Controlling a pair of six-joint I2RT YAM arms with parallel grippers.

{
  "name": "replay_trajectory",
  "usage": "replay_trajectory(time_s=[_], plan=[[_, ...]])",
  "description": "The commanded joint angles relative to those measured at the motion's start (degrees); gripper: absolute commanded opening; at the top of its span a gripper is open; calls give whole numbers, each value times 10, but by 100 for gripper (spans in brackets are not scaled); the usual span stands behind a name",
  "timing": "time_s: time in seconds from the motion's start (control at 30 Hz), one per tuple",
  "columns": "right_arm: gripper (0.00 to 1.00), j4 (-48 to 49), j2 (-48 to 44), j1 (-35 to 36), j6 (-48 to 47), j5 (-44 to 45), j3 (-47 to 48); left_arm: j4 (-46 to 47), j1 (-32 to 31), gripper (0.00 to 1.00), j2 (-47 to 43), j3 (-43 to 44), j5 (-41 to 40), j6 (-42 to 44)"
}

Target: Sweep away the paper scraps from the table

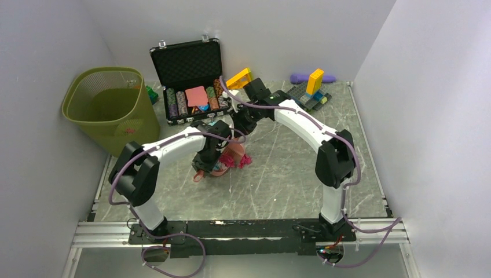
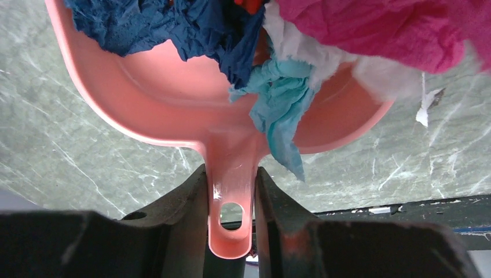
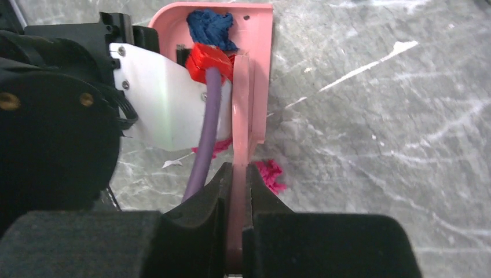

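Observation:
My left gripper (image 2: 230, 171) is shut on the handle of a pink dustpan (image 2: 162, 98) held just above the table (image 1: 289, 174). The pan holds paper scraps: navy (image 2: 173, 23), teal (image 2: 284, 98), white (image 2: 324, 55) and magenta (image 2: 376, 29), some spilling over its rim. My right gripper (image 3: 238, 168) is shut on the handle of a flat pink sweeper (image 3: 257, 69) set at the pan's mouth, with a blue wad (image 3: 209, 26) beyond it. A magenta scrap (image 3: 271, 175) and a small white shred (image 2: 425, 113) lie loose on the table. From above, both grippers meet at the pan (image 1: 223, 168).
A green mesh bin (image 1: 110, 107) stands at the far left. An open black case of poker chips (image 1: 191, 75) sits at the back. Toy bricks (image 1: 312, 92) and a yellow piece (image 1: 240, 78) lie at the back right. White walls close three sides.

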Motion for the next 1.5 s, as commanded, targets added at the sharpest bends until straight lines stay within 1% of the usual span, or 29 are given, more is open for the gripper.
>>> replay_trajectory(time_s=[0.0,0.13,0.23,0.43,0.57,0.73,0.83,0.9,1.1,1.17,1.23,1.33,1.4,1.43,1.47], plan=[[0,18,-81,-12,79,28,-26,39,-6,0,-65,-4,-32,-15],[0,53,-146,-35,130,104,-67,38,-8,0,-104,-11,-31,-25],[0,91,-197,-49,175,182,-105,35,-7,0,-133,-17,-32,-32],[0,170,-315,-63,231,317,-194,12,-7,0,-184,-18,-52,-48],[0,203,-365,-66,247,339,-242,-14,-8,0,-203,-7,-50,-55],[0,206,-387,-66,261,350,-264,-50,-7,0,-222,15,-54,-74],[0,210,-400,-67,268,352,-277,-72,-6,0,-239,41,-70,-83],[0,212,-409,-66,272,349,-284,-96,5,0,-243,73,-82,-87],[0,212,-430,-66,282,332,-299,-143,78,0,-229,192,-48,-68],[0,212,-437,-66,286,327,-306,-153,121,0,-222,237,-29,-57],[0,212,-444,-66,289,319,-313,-156,166,0,-217,283,7,-39],[0,212,-451,-66,291,312,-320,-161,247,0,-205,360,89,-22],[0,210,-451,-67,292,307,-322,-169,293,0,-190,417,119,-21],[0,208,-450,-66,293,304,-320,-161,309,0,-189,431,126,-26],[0,205,-449,-66,293,302,-318,-152,329,0,-188,439,150,-29]])
